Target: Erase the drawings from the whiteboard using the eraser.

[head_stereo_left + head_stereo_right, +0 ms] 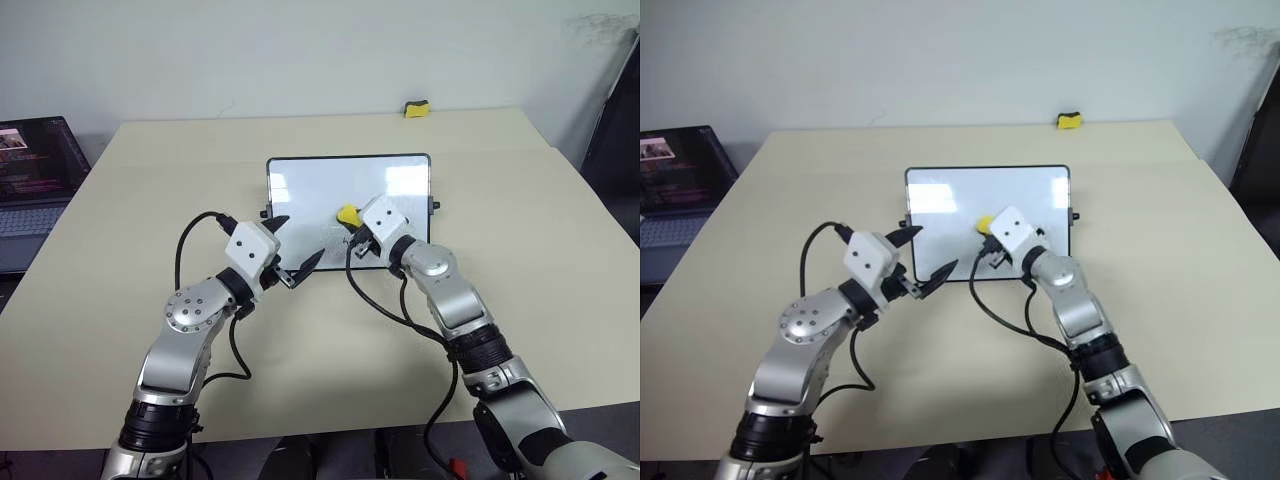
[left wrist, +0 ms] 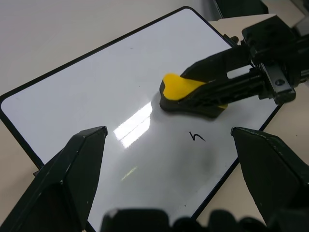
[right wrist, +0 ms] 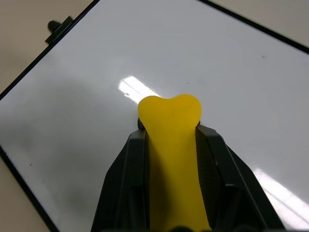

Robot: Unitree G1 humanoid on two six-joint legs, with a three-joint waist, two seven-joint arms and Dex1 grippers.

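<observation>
Right pincer (image 2: 212, 94) clenched on eraser (image 2: 181, 89), pressed to whiteboard (image 2: 96, 92). One leftover mark (image 2: 196, 137) sits just at 6 o'clock from eraser, left wrist view. Left pincer (image 1: 297, 250) released, idle.

The whiteboard (image 1: 330, 190) lies flat at the centre of the desk (image 1: 130, 330). The eraser (image 1: 348, 215) rests on the whiteboard's lower middle, with one drawing (image 2: 195, 137) just beside it. A second block (image 1: 416, 108) sits at the desk's far edge, upper right. A laptop (image 1: 30, 190) stands at far left.
</observation>
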